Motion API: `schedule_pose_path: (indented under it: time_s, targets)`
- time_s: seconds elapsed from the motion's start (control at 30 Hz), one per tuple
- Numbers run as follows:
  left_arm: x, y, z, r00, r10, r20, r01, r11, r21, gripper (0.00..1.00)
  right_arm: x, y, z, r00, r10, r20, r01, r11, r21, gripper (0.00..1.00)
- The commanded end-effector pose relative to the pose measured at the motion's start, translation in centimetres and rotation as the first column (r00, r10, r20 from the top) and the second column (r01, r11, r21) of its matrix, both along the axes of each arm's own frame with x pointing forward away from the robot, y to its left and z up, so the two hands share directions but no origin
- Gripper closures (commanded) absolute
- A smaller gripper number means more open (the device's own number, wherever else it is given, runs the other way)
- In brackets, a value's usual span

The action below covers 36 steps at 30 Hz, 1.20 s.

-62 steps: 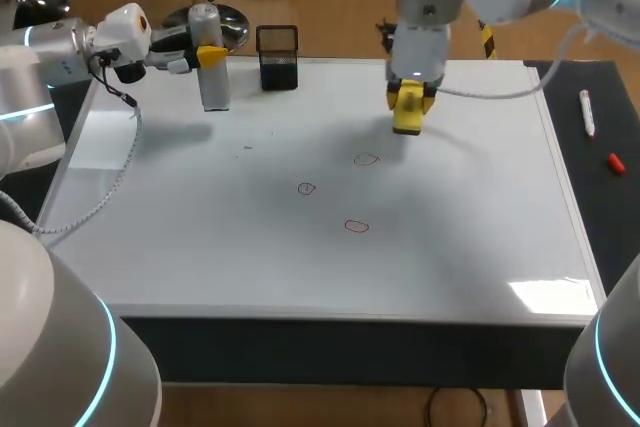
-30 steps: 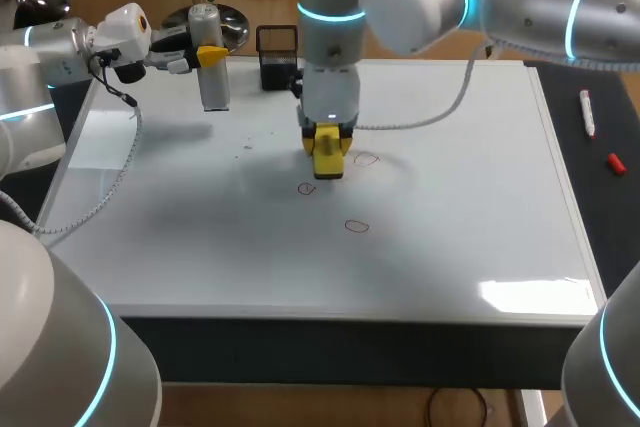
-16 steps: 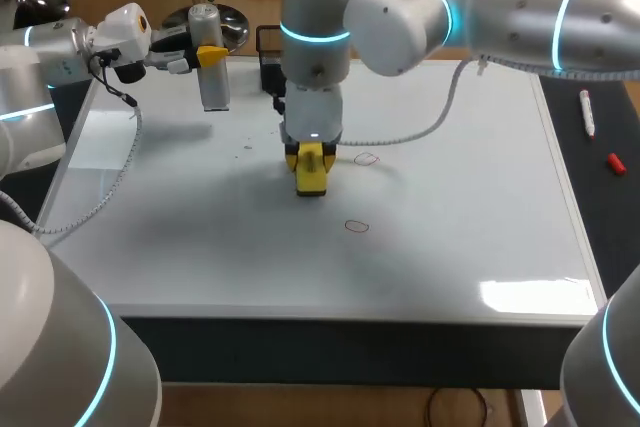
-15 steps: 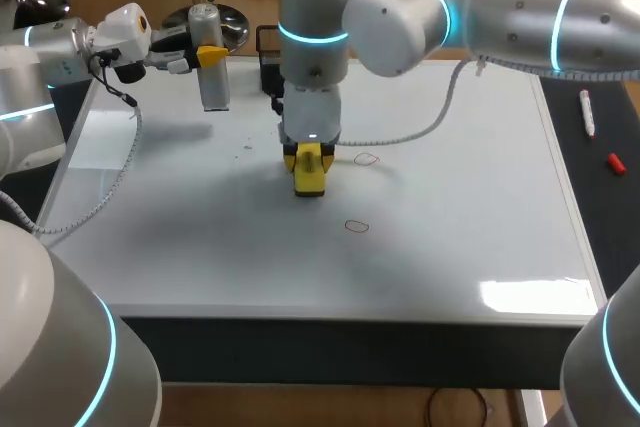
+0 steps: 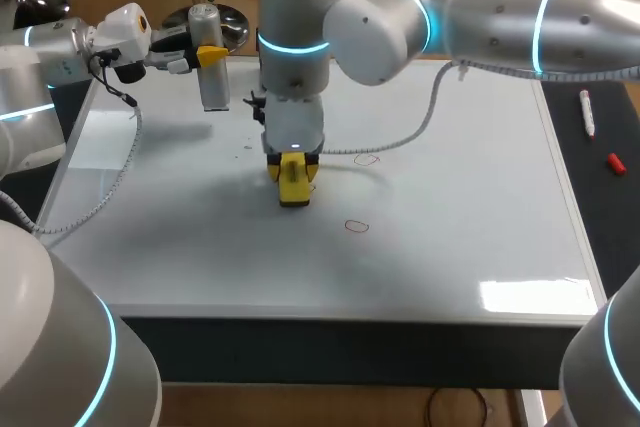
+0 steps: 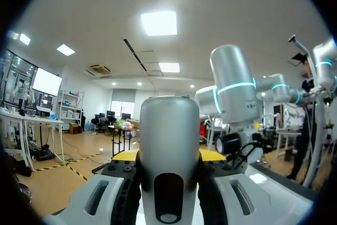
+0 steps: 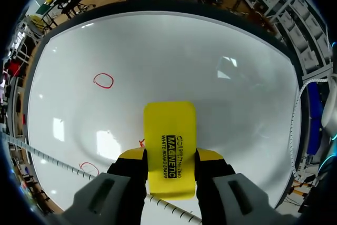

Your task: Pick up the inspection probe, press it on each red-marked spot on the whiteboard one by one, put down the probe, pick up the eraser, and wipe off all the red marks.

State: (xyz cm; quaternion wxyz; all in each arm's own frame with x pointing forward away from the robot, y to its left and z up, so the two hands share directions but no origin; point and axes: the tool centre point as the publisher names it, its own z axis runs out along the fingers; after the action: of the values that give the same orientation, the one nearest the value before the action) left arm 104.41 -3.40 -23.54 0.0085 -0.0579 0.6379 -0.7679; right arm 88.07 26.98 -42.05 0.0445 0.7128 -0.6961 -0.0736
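- Yellow rectangular eraser [image 5: 293,187], smooth hard plastic with one printed face: sitting left of centre in the head view. Its long axis is running out along the fingers, down toward the board.
- Right gripper [image 5: 292,169]: clamping the eraser's two long sides between its fingers.
- Glossy white whiteboard [image 5: 450,197]: lying flat and reflecting ceiling light.
- Thin hand-drawn red marks:
  - a red trace [image 5: 311,187] peeking out just beside the eraser;
  - an upper oval [image 5: 367,158] lying to the eraser's right and slightly up;
  - a lower oval [image 5: 356,226] lying to its lower right.
- Judgement: wiping appears to be in hand, and the coming strokes are calling for rightward travel. The right arm is far the nearer.
- Grey metal cylindrical probe [image 5: 207,72]: standing upright in the upper left, near the board's far corner, not yet put down.
- Left gripper [image 6: 168,156]: pinching the probe from both sides.
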Motion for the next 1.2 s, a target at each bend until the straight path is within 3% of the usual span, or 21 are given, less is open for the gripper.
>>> schedule_pose_path:
  time_s: [0.03, 0.47, 1.2]
  targets:
    - [-0.1, -0.1, 0.1, 1.0, 0.004, 0.001, -0.004, 1.0, 0.001, 1.0, -0.2, 0.4, -0.3, 1.0, -0.003, -0.001, 0.003, 1.0, -0.008, 1.0]
    - [-0.1, -0.1, 0.1, 1.0, 0.004, 0.001, -0.004, 1.0, 0.001, 1.0, -0.7, 0.0, -1.9, 0.999, -0.015, -0.031, 0.014, 1.0, -0.023, 1.0]
    - [-0.1, -0.1, 0.1, 1.0, 0.004, 0.001, -0.004, 1.0, 0.001, 1.0, -0.6, -6.2, -2.9, 0.991, -0.123, -0.057, 0.119, 0.991, -0.066, 1.0]
